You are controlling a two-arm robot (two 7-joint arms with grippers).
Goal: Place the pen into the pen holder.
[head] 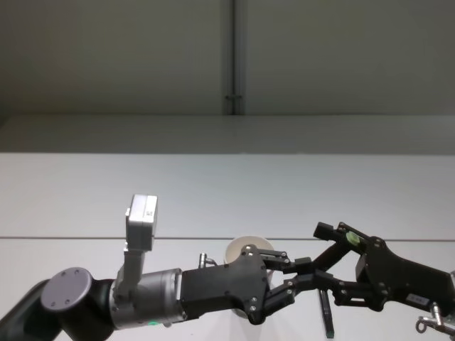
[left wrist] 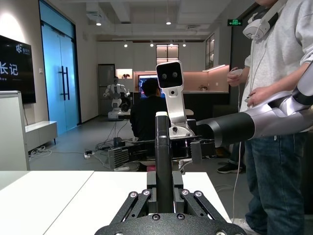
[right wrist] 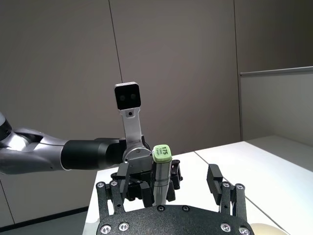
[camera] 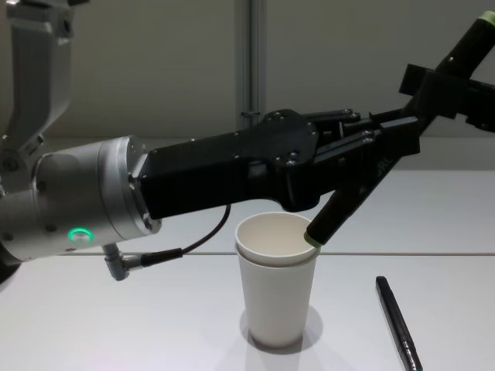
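Paper cup (camera: 277,309), pen (camera: 337,207) tip at its rim; left pincer (camera: 408,124) clamps the pen, right pincer (right wrist: 167,172) gapes wide. Centre the tip before releasing.

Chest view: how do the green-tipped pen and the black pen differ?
The green-tipped pen hangs tilted in the left pincer, right pincer open alongside, tip at the pen holder's rim; the black pen lies flat on the table. The green-tipped pen looks thicker than the black pen. Both are dark.
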